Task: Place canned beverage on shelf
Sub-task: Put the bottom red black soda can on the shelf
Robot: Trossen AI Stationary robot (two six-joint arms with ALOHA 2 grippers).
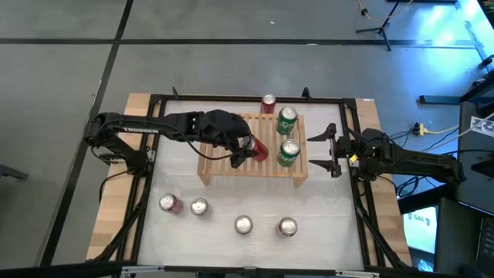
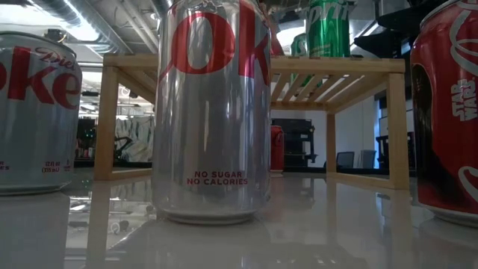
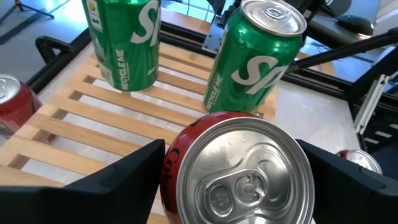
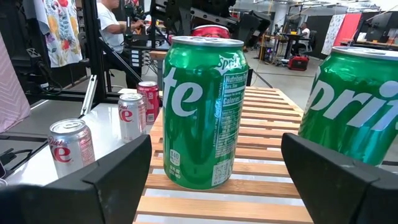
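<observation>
Starting with the biggest piece, you have the low rectangular rack of light slatted wood in the middle of the table, and it looks rigid enough to take cans set down firmly.

On its right end stand two green aluminium cans; you can read part of "Sprite", "RECYCLE ME" and a "Nutrition Facts" panel on them.

Your left gripper is over the rack's middle with a red aluminium cola can tilted between its fingers. Both fingers sit right at the can's sides, but whether they press it or have let go you cannot tell.

A can like this is probably a firm weight if full, with thin smooth walls that could slip or dent, so take it across the middle of the body, not by the rim.

Another red can stands behind the rack.

Along the table's front are the silver cans, lettered "Diet Coke" and "NO SUGAR NO CALORIES", and two red cans, one marked "STAR WARS".

Your right gripper waits open and empty just right of the rack.
</observation>
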